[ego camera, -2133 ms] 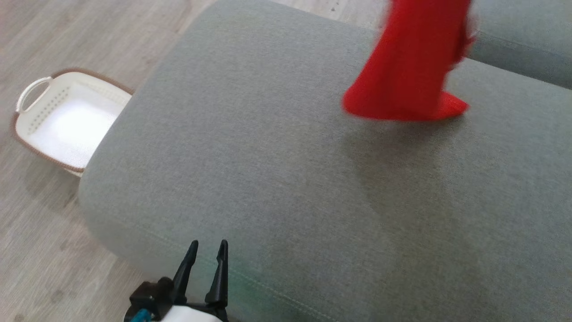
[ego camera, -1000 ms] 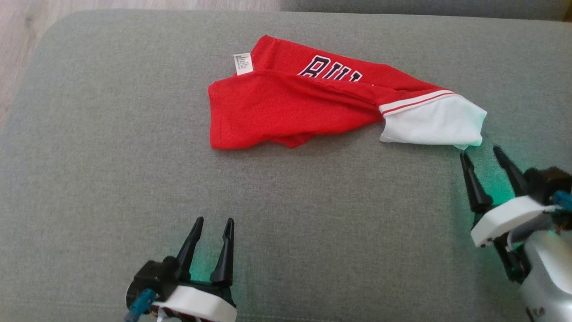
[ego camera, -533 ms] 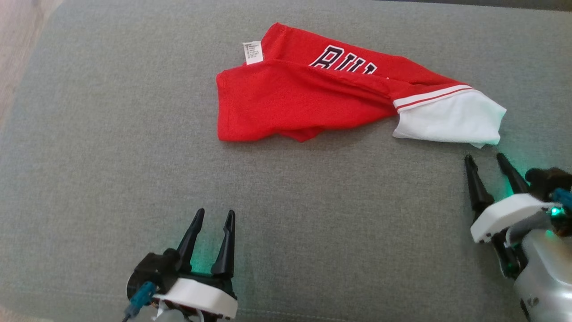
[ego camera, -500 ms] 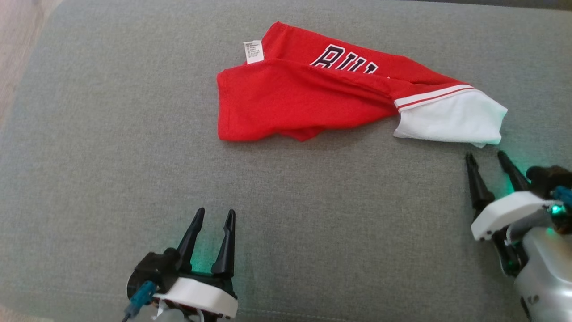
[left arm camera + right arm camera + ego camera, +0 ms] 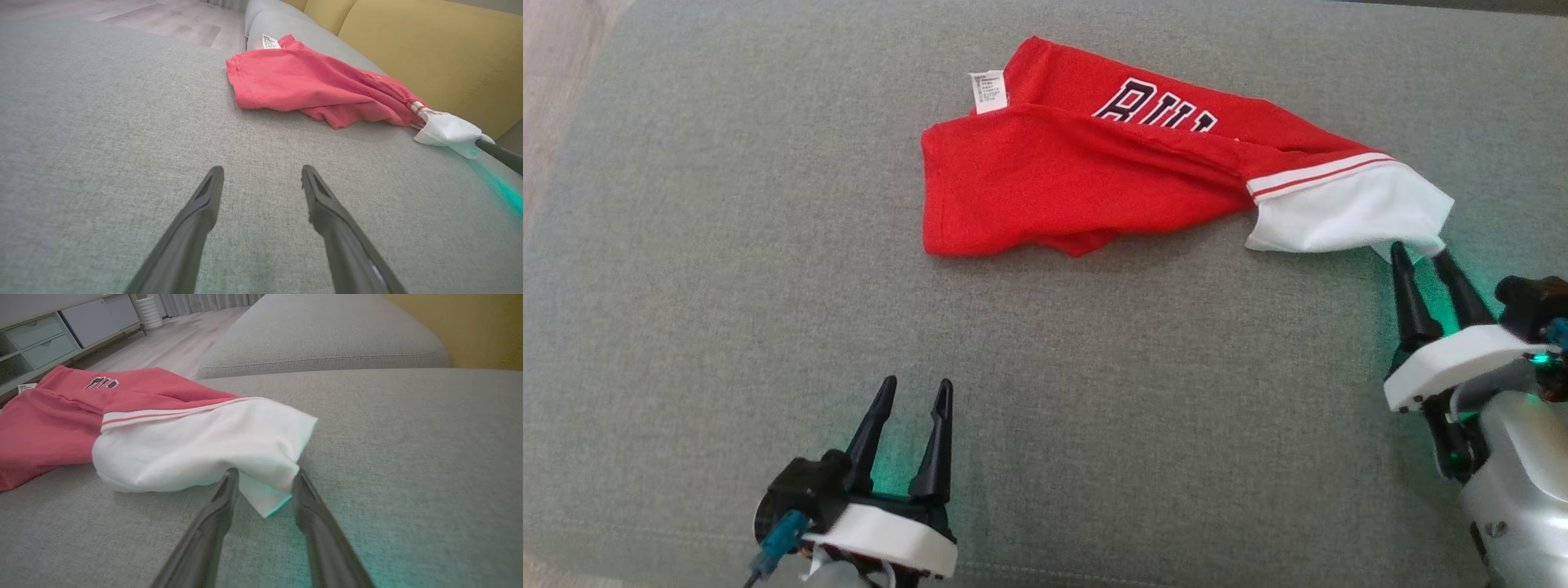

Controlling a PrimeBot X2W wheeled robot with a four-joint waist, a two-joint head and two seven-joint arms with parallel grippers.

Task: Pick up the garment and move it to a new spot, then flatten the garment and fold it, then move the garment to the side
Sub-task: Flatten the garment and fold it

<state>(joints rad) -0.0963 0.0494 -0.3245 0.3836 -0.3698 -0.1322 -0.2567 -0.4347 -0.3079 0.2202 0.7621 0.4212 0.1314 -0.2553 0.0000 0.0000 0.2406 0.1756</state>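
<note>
The garment (image 5: 1078,175) is a red jersey with dark lettering, a white label and a white sleeve end, lying crumpled on the grey sofa cushion (image 5: 727,245). My right gripper (image 5: 1419,250) is at the sleeve's near right corner. In the right wrist view its fingers straddle that white corner (image 5: 261,498), jaws still apart, right gripper (image 5: 264,473) low on the cushion. My left gripper (image 5: 916,381) stands open over bare cushion near the front edge, well short of the garment (image 5: 302,81), with nothing between the fingers of the left gripper (image 5: 261,168).
A yellow backrest (image 5: 429,49) rises behind the garment. A second grey cushion (image 5: 327,330) adjoins the seat, with wooden floor (image 5: 556,49) and a low cabinet (image 5: 41,339) beyond. Bare cushion lies left of and in front of the garment.
My right gripper has moved forward onto the white sleeve corner and its fingers have narrowed around it. The garment, held up earlier, now lies on the cushion, and my left gripper has moved; earlier, the head view swung round.
</note>
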